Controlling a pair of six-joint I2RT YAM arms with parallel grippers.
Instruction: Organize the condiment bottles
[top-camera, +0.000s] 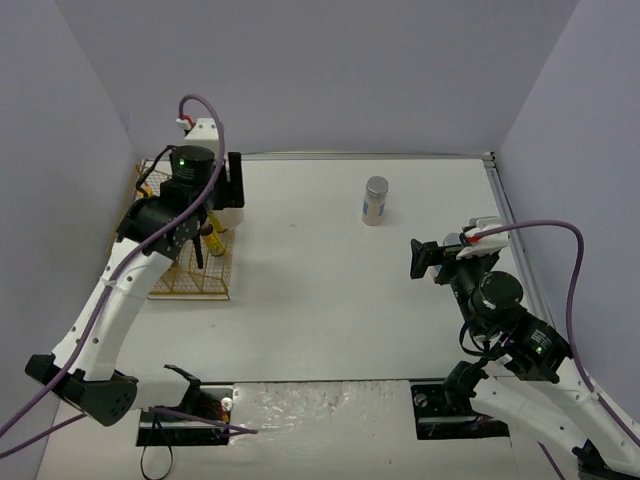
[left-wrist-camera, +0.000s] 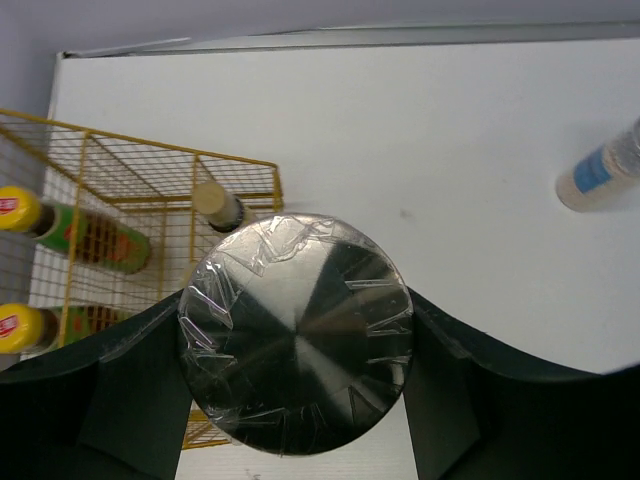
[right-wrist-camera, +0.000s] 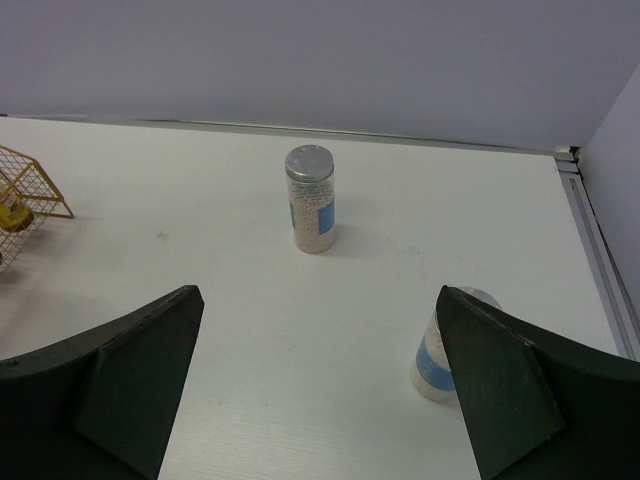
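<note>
Firmly, the left gripper (left-wrist-camera: 297, 338) clamps a silver-lidded jar (left-wrist-camera: 300, 325) by its sides over the edge of the wire rack (left-wrist-camera: 150, 190). The right gripper (right-wrist-camera: 318, 300) gapes wide before a standing jar (right-wrist-camera: 311, 205). Rigid, slick, probably light: best gripped mid-body.

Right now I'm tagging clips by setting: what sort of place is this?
Probably a lab test cell: plain walls box in a white table, a left arm and right arm are bolted at its near edge, with a rack and a jar as props.
</note>
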